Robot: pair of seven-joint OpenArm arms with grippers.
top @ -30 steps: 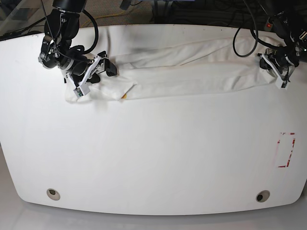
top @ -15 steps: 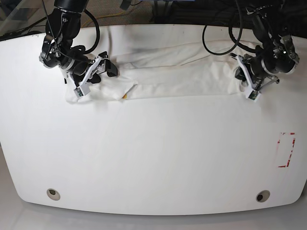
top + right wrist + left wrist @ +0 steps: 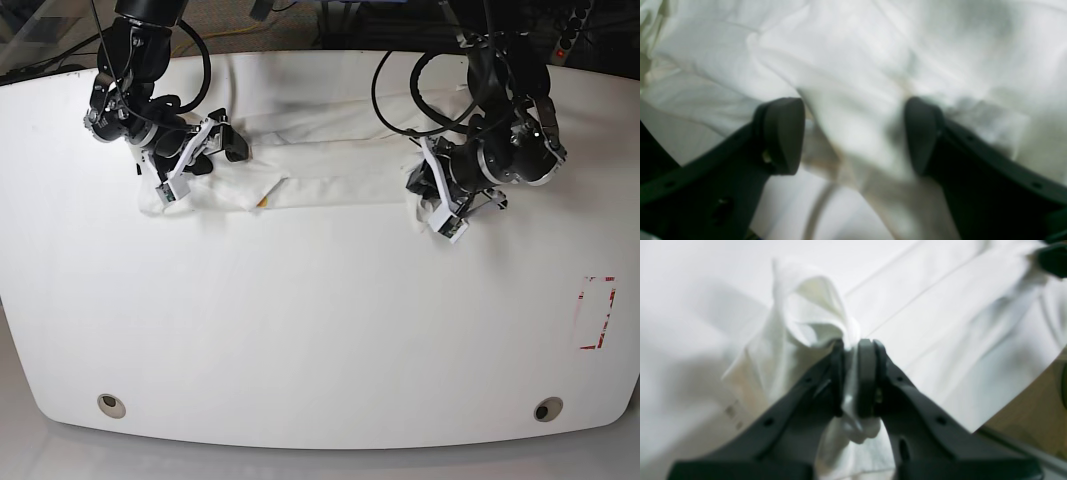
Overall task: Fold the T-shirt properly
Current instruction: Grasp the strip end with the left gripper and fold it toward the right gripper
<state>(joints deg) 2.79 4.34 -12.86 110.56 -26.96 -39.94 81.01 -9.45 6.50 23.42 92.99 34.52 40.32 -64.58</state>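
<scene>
Fabric is filling most of the left wrist view: the left tool (image 3: 853,373) is pinching a bunched fold of the white T-shirt (image 3: 813,310), pads clenched tight on the cloth, and the rest of the shirt is lying flat on the worktop (image 3: 683,306) behind it.

Right wrist view is pretty blurry, but the right tool (image 3: 853,133) is sitting with its pads spread wide, a rumpled ridge of the T-shirt (image 3: 853,66) running between them, so it's released, not gripping anything.

Base view: the T-shirt (image 3: 330,175) is lying as a long narrow band across the far part of the white worktop (image 3: 300,330). The right tool (image 3: 190,160) is hovering at one end, the left tool (image 3: 435,205) is holding the other end, lifted up. A red-marked rectangle (image 3: 596,312) is sitting near the worktop's edge.
</scene>
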